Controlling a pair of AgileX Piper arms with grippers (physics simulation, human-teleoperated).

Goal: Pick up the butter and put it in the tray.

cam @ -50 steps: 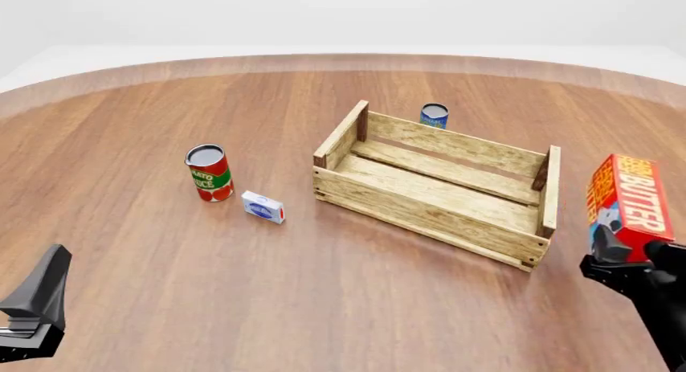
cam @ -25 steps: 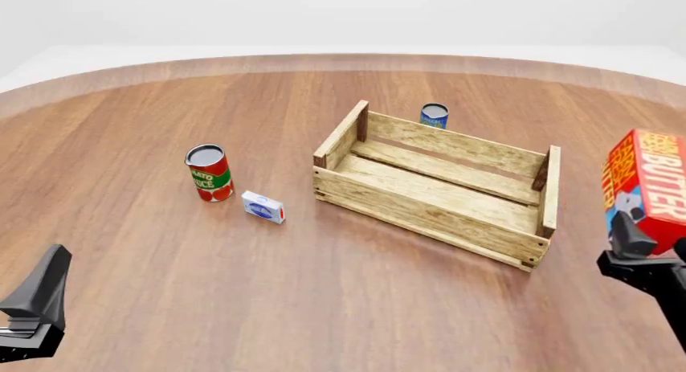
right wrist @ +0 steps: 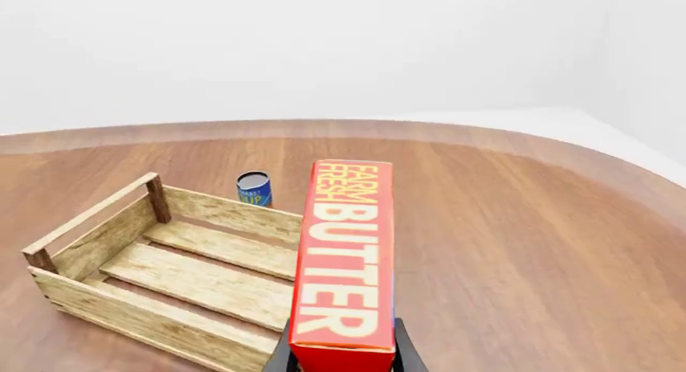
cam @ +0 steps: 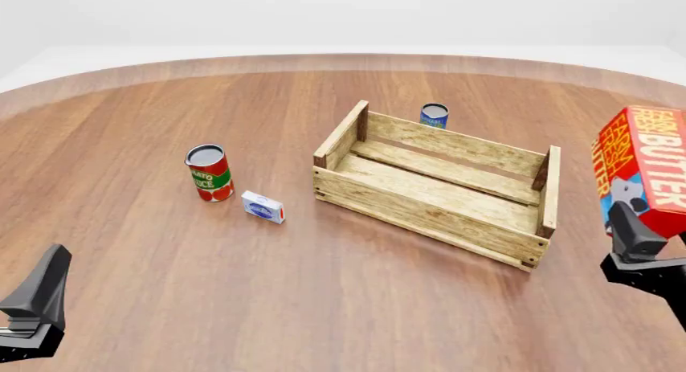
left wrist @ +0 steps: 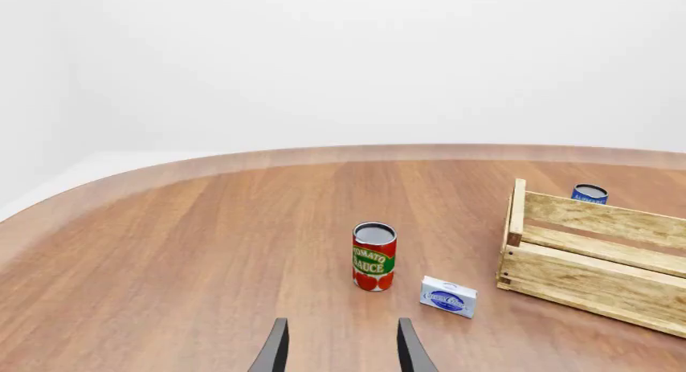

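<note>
The right gripper (cam: 641, 242) is clamped on the lower part of the butter (cam: 647, 169), holding the red carton upright and clear of the wooden table (cam: 161, 251), off to the right of the tray (cam: 434, 210). In the right wrist view the butter (right wrist: 343, 259) fills the space straight ahead of the fingers (right wrist: 406, 352), of which only the tips show either side of the carton's base. Beyond and to the left of the carton lies the tray (right wrist: 128, 296), open-topped with nothing inside, and past its far wall stands a small blue can (right wrist: 254, 188). Nothing stands between the held carton and the tray's near end wall.

The left gripper (cam: 34, 304) sits low at the near left, its fingers (left wrist: 275, 349) held apart with only bare table between them. Ahead of it, well apart, stands a red tomato sauce can (left wrist: 373, 255), and just beside that, toward the tray, a small white-and-blue box (left wrist: 448, 296) lies flat. The blue can (left wrist: 589, 194) peeks over the tray's far slats from this side.

In the front view the butter's right edge is cut off by the frame, and the right arm is mostly out of shot. The blue can's label is too small to read
</note>
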